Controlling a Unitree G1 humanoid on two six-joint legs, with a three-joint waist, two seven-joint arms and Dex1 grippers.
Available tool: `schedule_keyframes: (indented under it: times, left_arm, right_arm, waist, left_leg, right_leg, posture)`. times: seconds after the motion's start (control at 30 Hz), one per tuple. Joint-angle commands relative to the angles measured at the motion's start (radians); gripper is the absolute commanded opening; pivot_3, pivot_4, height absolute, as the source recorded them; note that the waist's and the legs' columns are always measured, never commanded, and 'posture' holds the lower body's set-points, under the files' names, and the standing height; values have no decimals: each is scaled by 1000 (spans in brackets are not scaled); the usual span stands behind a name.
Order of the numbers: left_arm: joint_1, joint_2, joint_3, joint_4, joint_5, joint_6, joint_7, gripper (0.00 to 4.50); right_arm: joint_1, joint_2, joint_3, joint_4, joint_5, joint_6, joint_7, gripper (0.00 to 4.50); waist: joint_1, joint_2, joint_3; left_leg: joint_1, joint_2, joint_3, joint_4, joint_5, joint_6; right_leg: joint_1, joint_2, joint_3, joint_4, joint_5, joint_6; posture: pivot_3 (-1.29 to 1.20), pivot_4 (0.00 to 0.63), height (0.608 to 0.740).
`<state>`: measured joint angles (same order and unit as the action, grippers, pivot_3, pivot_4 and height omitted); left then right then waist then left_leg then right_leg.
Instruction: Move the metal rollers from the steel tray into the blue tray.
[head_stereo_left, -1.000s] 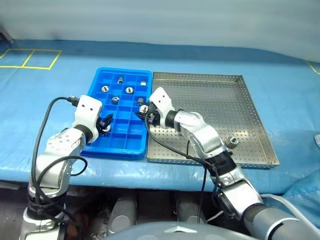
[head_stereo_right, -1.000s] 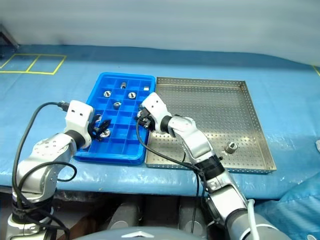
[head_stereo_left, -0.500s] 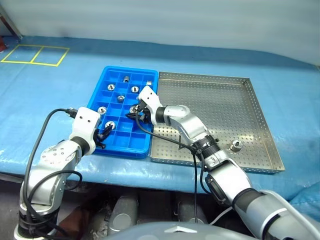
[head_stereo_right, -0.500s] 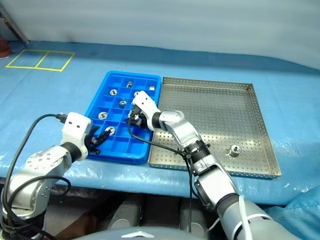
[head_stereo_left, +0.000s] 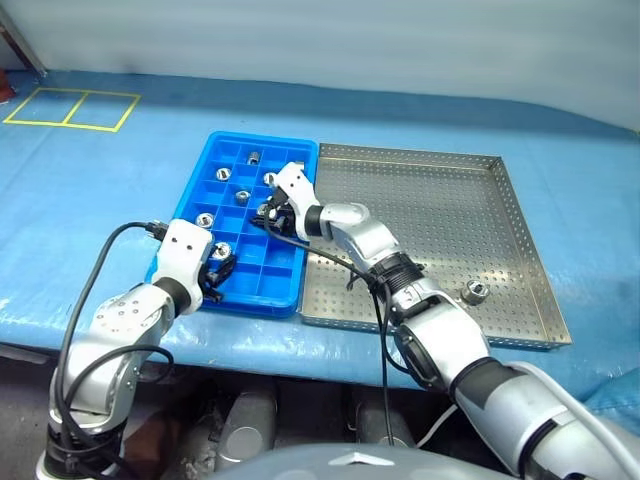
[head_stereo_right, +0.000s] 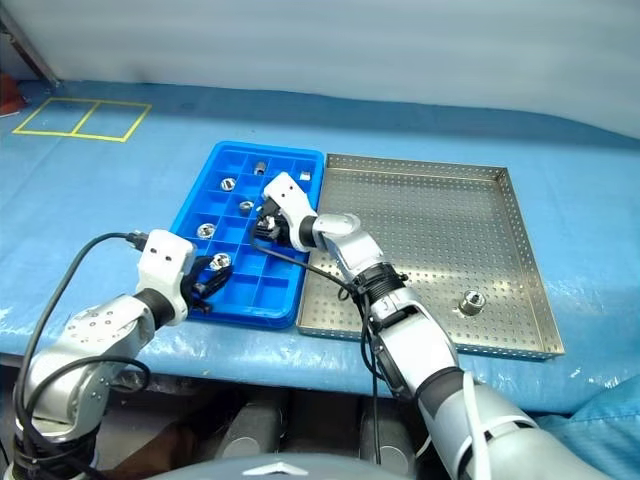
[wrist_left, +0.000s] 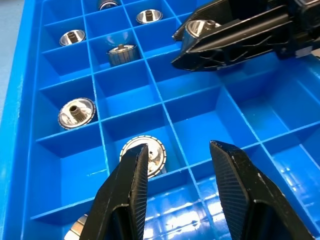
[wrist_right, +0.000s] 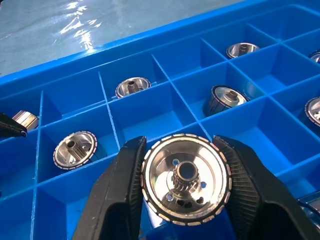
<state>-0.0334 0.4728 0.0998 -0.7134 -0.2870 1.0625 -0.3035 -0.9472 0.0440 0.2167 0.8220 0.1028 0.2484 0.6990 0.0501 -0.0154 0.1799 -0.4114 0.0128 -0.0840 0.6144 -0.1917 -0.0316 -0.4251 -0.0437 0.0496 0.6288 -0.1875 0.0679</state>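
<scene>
- Presently my right gripper pinches a flanged roller between both fingers, above a compartment in the middle of the blue tray.
- My left gripper hovers over the tray's near rows, its fingers apart with nothing between them; a roller lies in the cell just beyond the fingertips.
- Several rollers already sit singly in far cells.
- One roller remains near the steel tray's near right edge, with bare perforated floor around it.

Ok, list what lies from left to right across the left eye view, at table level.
Left gripper → blue tray → right gripper over it, holding a metal roller → steel tray → lone metal roller near its right rim.
</scene>
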Motion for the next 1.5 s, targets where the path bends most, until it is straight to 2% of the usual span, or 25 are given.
schedule_keyframes:
  times: [0.03, 0.07, 0.23, 0.3, 0.5, 0.7, 0.87, 0.97, 1.07, 1.33, 1.5]
  left_arm:
    - [-13, -7, -8, -33, -2, -29, 6, 2058]
    - [-17, -10, -15, -26, -1, -32, 8, 2058]
    - [-44, -46, -44, -2, -11, -50, 12, 2058]
    - [-71, -82, -56, 9, -29, -64, 10, 2058]
    - [-215, -156, -176, 116, -39, -113, -24, 2058]
    - [-358, -173, -348, 337, 2, -221, -119, 2058]
    - [-457, -221, -437, 543, 35, -319, -195, 2058]
    - [-512, -238, -497, 665, 83, -405, -244, 2701]
    - [-563, -291, -501, 760, 112, -397, -215, 3661]
    - [-604, -326, -558, 885, 216, -430, -228, 3661]
    - [-588, -326, -590, 904, 263, -403, -228, 3661]
  right_arm:
    - [-21, 13, -42, -28, 13, -24, -17, 3368]
    - [-18, 14, -55, -34, 16, -24, -34, 3659]
    - [26, -18, -84, -150, 2, -15, -100, 3659]
    - [74, -54, -86, -270, -14, 12, -134, 3659]
    - [331, -216, -97, -818, -30, 213, -183, 3659]
    - [573, -366, -182, -1213, -48, 422, -259, 3659]
    - [756, -394, -190, -1433, -39, 533, -304, 3659]
    - [841, -392, -180, -1505, -53, 563, -340, 3691]
    - [887, -393, -180, -1535, -61, 575, -367, 3691]
    - [933, -391, -187, -1561, -78, 573, -423, 3691]
    - [930, -388, -178, -1556, -75, 562, -435, 3691]
  waist:
    - [0, 0, 0]
    - [0, 0, 0]
    - [0, 0, 0]
    - [6, 0, 0]
    - [18, 0, 0]
    - [-30, 1, -1]
    - [-80, 2, -1]
    - [-102, 2, -1]
    - [-128, 2, -1]
    - [-177, 2, -1]
    - [-189, 2, -1]
  left_leg:
    - [0, 0, 0, 0, 0, 0]
    - [0, 0, 0, 0, 0, 0]
    - [0, 0, 0, 0, 0, 0]
    - [0, 0, 0, 0, 0, 0]
    - [-2, -1, -1, 2, 0, 0]
    - [-2, -1, 1, 5, 0, 0]
    - [-2, 0, 3, 6, -1, 1]
    - [-2, 0, 5, 8, -1, 2]
    - [-2, -1, 7, 11, -2, 3]
    - [-3, -1, 9, 13, -3, 5]
    - [-3, -1, 10, 12, -3, 6]
  right_leg:
    - [0, 0, 0, 0, 0, 0]
    - [0, 0, 0, 0, 0, 0]
    - [0, 0, 0, 0, 0, 0]
    - [0, 0, 0, 0, 0, 0]
    - [1, -1, 0, -1, 0, 0]
    - [1, -1, 1, -1, 0, 1]
    - [0, 0, 3, 0, 0, 1]
    - [1, 0, 4, 0, 1, 3]
    - [1, 0, 7, 0, 2, 5]
    - [0, 0, 10, 0, 3, 6]
    - [-1, 0, 12, 0, 3, 6]
  posture:
    - [313, 150, 740]
    - [313, 150, 740]
    - [288, 150, 740]
    - [263, 150, 740]
    - [166, 150, 740]
    - [17, 150, 740]
    - [-68, 150, 740]
    - [-130, 150, 740]
    - [-172, 150, 740]
    - [-210, 150, 740]
    - [-201, 150, 740]
